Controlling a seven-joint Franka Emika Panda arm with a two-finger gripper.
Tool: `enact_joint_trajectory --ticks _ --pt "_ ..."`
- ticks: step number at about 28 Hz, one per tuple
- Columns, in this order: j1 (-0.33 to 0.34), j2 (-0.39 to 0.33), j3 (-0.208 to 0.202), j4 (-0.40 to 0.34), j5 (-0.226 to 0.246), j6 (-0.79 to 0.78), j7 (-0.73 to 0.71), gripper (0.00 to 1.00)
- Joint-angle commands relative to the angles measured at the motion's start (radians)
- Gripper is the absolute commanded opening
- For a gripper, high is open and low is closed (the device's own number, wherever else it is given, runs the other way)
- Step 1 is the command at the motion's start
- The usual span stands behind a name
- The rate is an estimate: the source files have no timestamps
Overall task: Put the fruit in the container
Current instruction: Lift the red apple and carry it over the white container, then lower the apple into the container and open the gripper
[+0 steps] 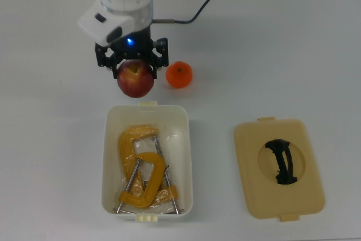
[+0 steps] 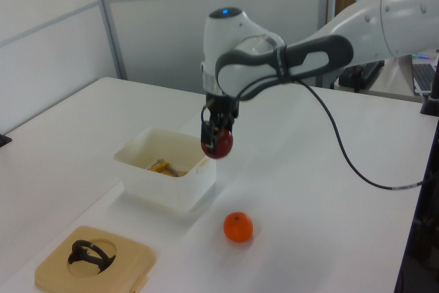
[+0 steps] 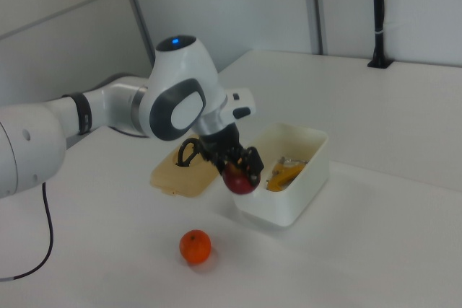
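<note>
- apple (image 1: 135, 79): clenched in the gripper (image 1: 133, 63) and clear of the table (image 1: 282, 43), hanging by the tub's near short end; in the top view it sits just above the tub's upper edge, not yet over the inside.
- tub (image 1: 110, 156): white, open, holding yellow clamps (image 1: 142, 173) in clear wrap; no fruit inside as yet.
- mandarin (image 1: 179, 74): on the table, just to the top view's right of the apple and apart from it, near the tub's upper right corner.
- lid (image 1: 278, 167): tan with a black handle, lying flat, well off to the top view's right of the tub.
- progress, as i judge it: first fruit picked up and about to be carried over the tub; neither fruit is in. left to do: drop the apple in, then fetch the mandarin and do the same.
- surface: plain white table, smooth, nothing else near the work.
- room: pale partition walls behind the table in the left view, with a desk and shelving beyond; a black cable (image 2: 343, 162) trails from the arm across the table.
</note>
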Motion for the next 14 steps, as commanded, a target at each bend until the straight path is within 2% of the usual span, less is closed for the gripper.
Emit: enact_joint_trajectory --ticks 1,8,11,13,14 --pt "-0.007 0.055 -0.006 0.084 0.042 0.037 0.003 0.31" --pt "-0.006 0.144 -0.003 0.092 0.037 0.246 0.088 0.33" --pt "-0.004 0.164 -0.003 0.092 0.034 0.284 0.116 0.41" --pt "-0.003 0.166 -0.001 0.092 0.034 0.284 0.119 0.50" --pt "0.000 0.166 -0.001 0.092 0.034 0.284 0.122 0.71"
